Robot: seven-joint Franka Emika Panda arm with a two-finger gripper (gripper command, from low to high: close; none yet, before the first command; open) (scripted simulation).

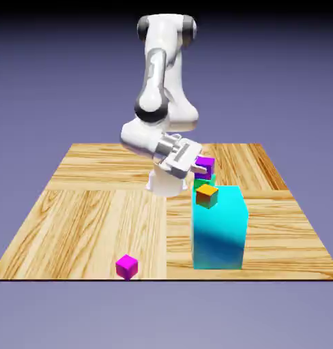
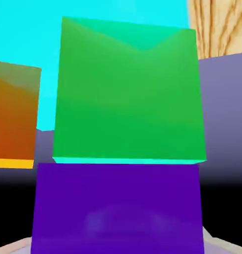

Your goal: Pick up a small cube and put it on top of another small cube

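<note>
Gripper (image 1: pixel 200 165), center-right of the exterior view, is hanging at the violet-purple cube (image 1: pixel 205 163) sitting on the green cube (image 1: pixel 202 181) (atop cyan block (image 1: pixel 220 228)); jaw spacing unreadable, so cannot tell grip.

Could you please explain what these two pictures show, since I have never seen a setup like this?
Both are rendered simulation pictures. The exterior view shows a white robot arm with a two-finger gripper over a wooden table. On it stand a big cyan block and a small magenta cube. A small orange cube and a small green cube rest on the block; a small violet-purple cube sits on the green one. The hand view looks along the gripper at that stack. The jaws are on both sides of the violet-purple cube; whether it is held is unclear.
</note>
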